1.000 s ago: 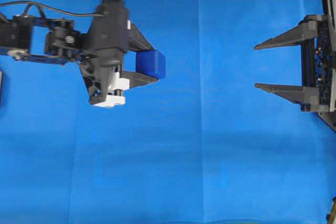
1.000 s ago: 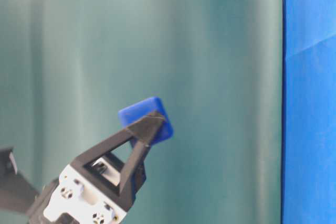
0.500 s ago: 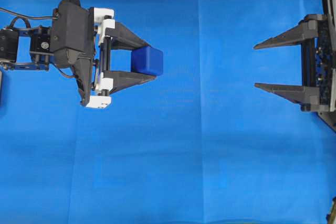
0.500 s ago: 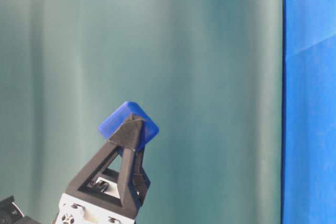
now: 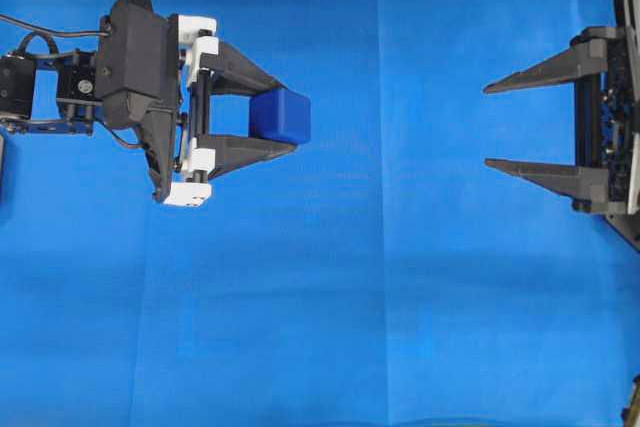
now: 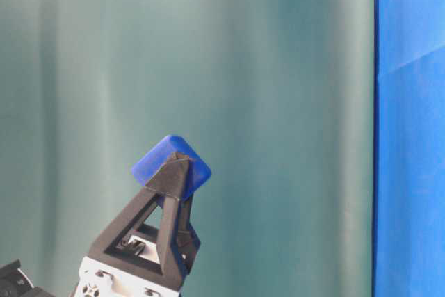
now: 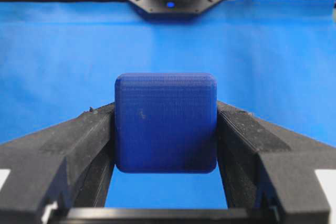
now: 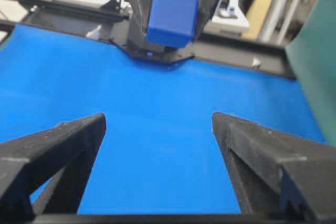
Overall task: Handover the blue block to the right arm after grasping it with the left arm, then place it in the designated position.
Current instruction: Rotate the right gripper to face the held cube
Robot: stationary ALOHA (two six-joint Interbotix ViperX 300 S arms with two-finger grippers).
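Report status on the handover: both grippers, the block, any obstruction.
Left gripper shut on blue block, held off the blue cloth. Right gripper open, empty, facing it. Gap between them unobstructed.

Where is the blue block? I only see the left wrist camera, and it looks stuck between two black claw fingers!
Observer: The left claw is holding the blue block up off the blue cloth; the table-level view shows it raised in the air.
Operator: Is the other claw close?
Observer: No. The right claw sits far across the cloth, at the opposite edge.
Operator: Is it ready to grab?
Observer: Its jaws are wide open and point straight at the block, as the right wrist view shows.
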